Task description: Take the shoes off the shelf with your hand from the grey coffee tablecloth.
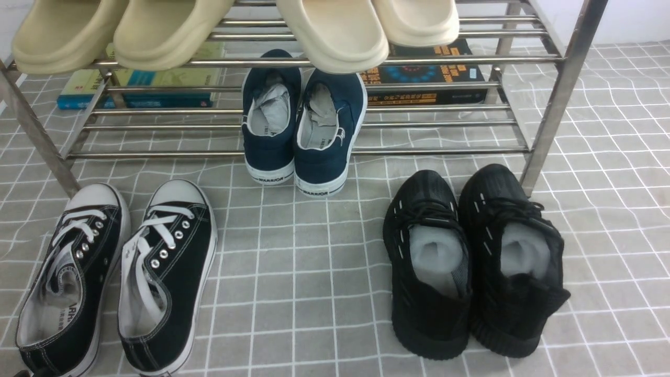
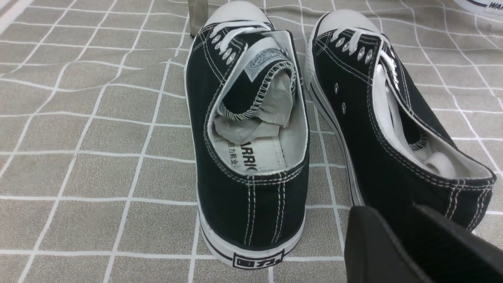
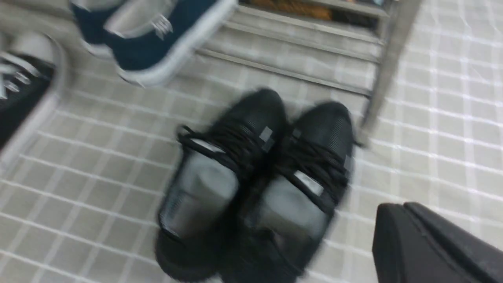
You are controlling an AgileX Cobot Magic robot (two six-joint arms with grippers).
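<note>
The front view takes in the whole scene with neither arm in it. The black knit shoes (image 1: 473, 262) stand side by side on the grey checked tablecloth (image 1: 314, 272), in front of the steel shelf (image 1: 555, 99) and just beside its right leg. Their toes point toward the shelf and their heels toward the camera, so the long axis runs front to back. Pale stuffing fills both openings.

A navy pair (image 1: 303, 125) rests on the lower bars, heels overhanging the edge. Cream slippers (image 1: 335, 31) sit on the upper tier, cut off by the frame's top. A black canvas pair with white laces (image 1: 115, 277) stands on the cloth to the left.

Only the left wrist view shows the canvas pair from behind, close up, with a dark part of the left gripper (image 2: 416, 251) at the corner; its jaws are parted a little. The right wrist view is motion-blurred. It looks down on the knit shoes, and one dark edge of the right gripper (image 3: 432, 247) shows, closed and holding nothing.
</note>
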